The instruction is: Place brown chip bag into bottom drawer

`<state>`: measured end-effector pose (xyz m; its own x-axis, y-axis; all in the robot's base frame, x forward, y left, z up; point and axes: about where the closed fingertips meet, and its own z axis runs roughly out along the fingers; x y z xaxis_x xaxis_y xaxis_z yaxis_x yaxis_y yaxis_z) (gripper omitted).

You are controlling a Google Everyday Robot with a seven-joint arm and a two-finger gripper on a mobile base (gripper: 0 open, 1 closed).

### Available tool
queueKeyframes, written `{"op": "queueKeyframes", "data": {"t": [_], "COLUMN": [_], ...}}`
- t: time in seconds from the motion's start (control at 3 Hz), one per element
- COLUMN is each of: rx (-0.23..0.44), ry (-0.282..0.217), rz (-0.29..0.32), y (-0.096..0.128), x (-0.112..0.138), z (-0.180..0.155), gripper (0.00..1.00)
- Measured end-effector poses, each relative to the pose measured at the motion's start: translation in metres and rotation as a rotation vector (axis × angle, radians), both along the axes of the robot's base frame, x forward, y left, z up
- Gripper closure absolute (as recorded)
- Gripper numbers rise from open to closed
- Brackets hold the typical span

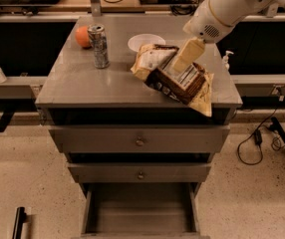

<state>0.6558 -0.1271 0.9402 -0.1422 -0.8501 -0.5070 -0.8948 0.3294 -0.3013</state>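
Observation:
The brown chip bag [175, 78] lies on the grey cabinet top [82, 83] at the right, its cream-yellow corner hanging over the front edge. My gripper [182, 63] hangs from the white arm [222, 9] and is right above the bag's middle, over the white label. The bottom drawer [140, 208] is pulled open below the two upper drawers and shows a bare grey inside.
A drink can [99, 45] and an orange fruit [82, 36] stand at the top's back left. A white bowl [145, 42] sits behind the bag. Two shut upper drawers [140, 141] have small knobs. Cables [257, 138] lie on the floor at right.

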Motion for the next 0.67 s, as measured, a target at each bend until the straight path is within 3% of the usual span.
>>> {"op": "queueKeyframes", "data": {"t": [0.33, 0.67], "rx": [0.051, 0.080], "ry": [0.096, 0.116], "rz": [-0.027, -0.030], "y": [0.0040, 0.0063], "x": [0.0211, 0.0150], "z": [-0.0369, -0.0383], "gripper": [0.49, 0.72]}}
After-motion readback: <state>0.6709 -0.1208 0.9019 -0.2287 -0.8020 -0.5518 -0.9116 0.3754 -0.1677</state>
